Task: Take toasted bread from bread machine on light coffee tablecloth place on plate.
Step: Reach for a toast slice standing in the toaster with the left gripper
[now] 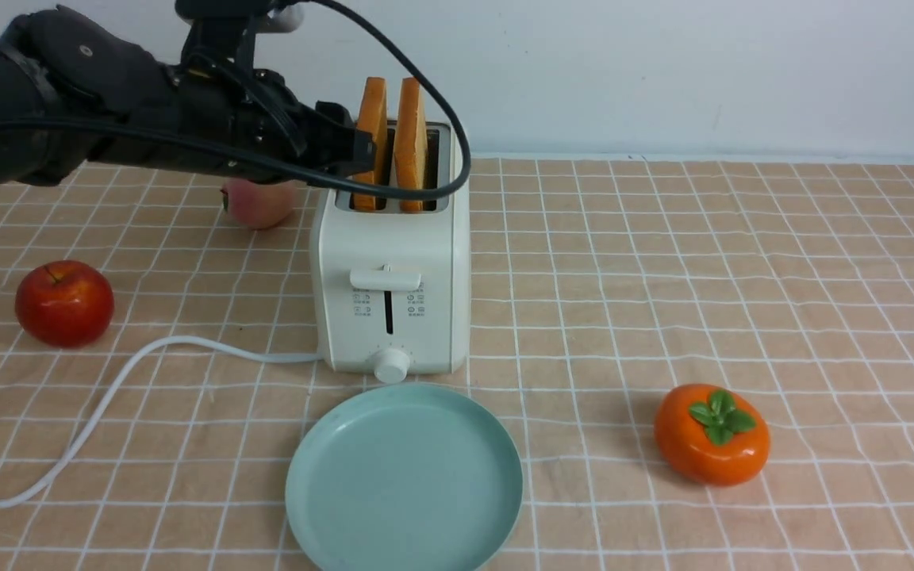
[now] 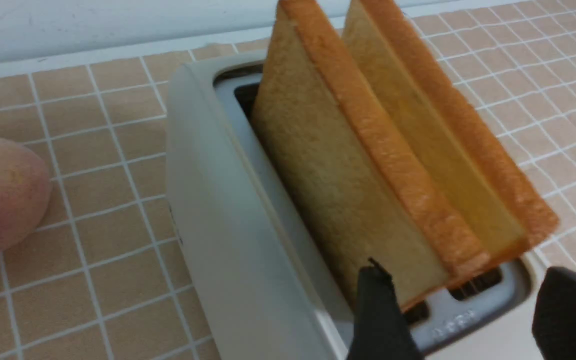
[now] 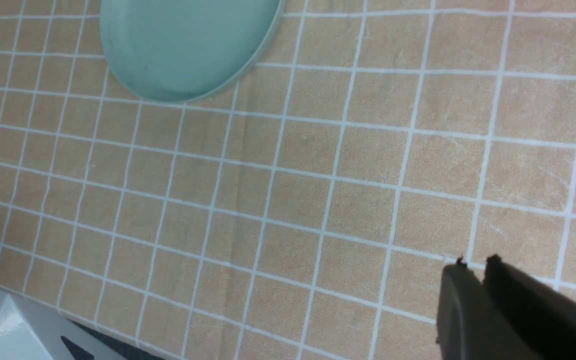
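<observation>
The checked cloth (image 1: 663, 277) covers the surface. On it: toaster (image 1: 390, 277) at centre, plate (image 1: 404, 484) below, apple (image 1: 64, 303) left, peach (image 1: 259, 205) upper left, persimmon (image 1: 712, 434) lower right.

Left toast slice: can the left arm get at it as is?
Probably yes. The open left end effector sits right at that slice, which stands well out of the toaster; nothing between.

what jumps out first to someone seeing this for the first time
Two toasted bread slices stand up out of the slots of the cream bread machine at the middle of the tablecloth, with the left tool open right beside them. A pale teal plate lies just in front of the machine; a red apple sits left, an orange persimmon right.
</observation>
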{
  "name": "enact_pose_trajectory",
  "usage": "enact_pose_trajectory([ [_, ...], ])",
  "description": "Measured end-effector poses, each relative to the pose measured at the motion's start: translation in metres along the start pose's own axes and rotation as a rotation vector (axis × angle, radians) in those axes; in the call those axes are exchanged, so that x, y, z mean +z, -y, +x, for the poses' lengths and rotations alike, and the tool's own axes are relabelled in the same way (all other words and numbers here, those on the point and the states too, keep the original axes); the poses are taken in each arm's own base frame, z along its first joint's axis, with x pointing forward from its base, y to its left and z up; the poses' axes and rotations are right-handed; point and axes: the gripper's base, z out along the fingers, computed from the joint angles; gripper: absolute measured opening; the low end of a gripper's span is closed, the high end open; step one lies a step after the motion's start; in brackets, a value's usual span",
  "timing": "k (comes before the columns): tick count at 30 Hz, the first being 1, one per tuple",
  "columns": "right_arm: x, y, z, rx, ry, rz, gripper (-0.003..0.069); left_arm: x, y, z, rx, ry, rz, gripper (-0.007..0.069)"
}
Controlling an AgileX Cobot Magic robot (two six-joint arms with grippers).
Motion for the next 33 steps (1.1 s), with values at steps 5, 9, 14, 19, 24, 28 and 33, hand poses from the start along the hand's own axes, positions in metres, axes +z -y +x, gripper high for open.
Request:
enact_pose_trajectory([
  [5,0.0,0.0,0.0,0.0,0.001,0.0,0.0067,0.006,-0.004,0.002,-0.013,0.013,-0.021,0.0406],
  [9,0.0,0.0,0.0,0.001,0.0,0.0,0.0068,0.007,-0.002,0.003,-0.045,0.002,0.001,0.0406],
  [14,0.0,0.0,0.0,0.001,0.004,0.001,0.0076,0.008,-0.002,0.003,-0.079,0.007,0.012,0.0406],
  [19,0.0,0.0,-0.001,0.001,0.01,0.002,0.0083,0.015,-0.004,0.007,-0.127,0.005,0.012,0.0406],
  [24,0.0,0.0,-0.001,0.001,0.01,0.002,0.009,0.023,-0.011,0.009,-0.138,0.03,-0.03,0.0386],
  [28,0.0,0.0,-0.001,0.001,0.01,0.002,0.0097,0.023,-0.014,0.005,-0.149,0.074,-0.063,0.0225],
  [33,0.0,0.0,-0.001,0.001,0.01,0.002,0.0104,0.019,-0.01,0.004,-0.15,0.061,-0.038,0.0074],
])
